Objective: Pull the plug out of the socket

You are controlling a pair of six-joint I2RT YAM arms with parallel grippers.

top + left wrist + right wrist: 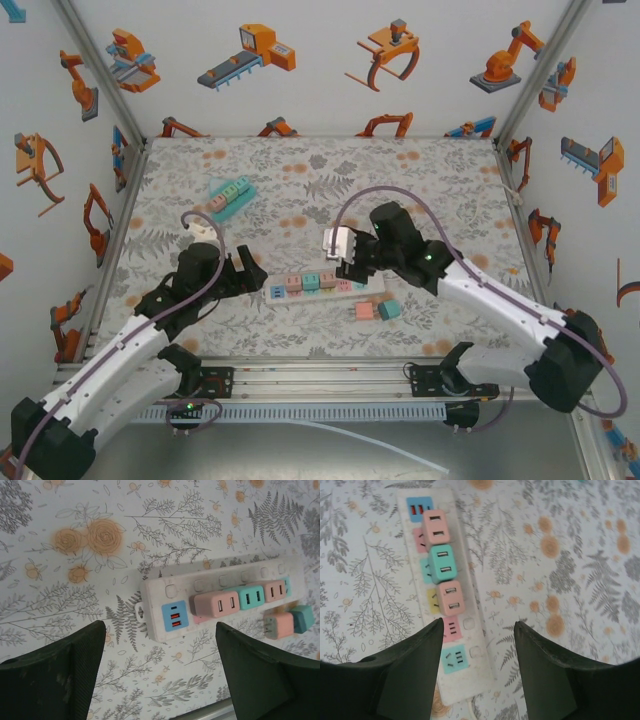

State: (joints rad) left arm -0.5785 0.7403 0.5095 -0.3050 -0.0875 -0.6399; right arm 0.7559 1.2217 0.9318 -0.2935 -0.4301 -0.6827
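Note:
A white power strip (pixel 325 285) lies mid-table with three plug adapters in it. In the right wrist view they run along the strip (pixel 479 666): pink plug (pixel 436 527), teal plug (pixel 443 564), pink plug (pixel 451 598). My right gripper (pixel 478 625) hangs open above the strip's free end, over empty pink and teal sockets, holding nothing. In the top view my right gripper (pixel 345 262) is just behind the strip. My left gripper (pixel 159 645) is open and empty, just short of the strip's USB end (pixel 175 616); in the top view my left gripper (pixel 245 272) sits left of the strip.
Two loose adapters, pink (pixel 365 311) and teal (pixel 390 310), lie just in front of the strip's right end. A second strip with plugs on a teal base (pixel 230 197) lies at the back left. Patterned walls enclose the table on three sides.

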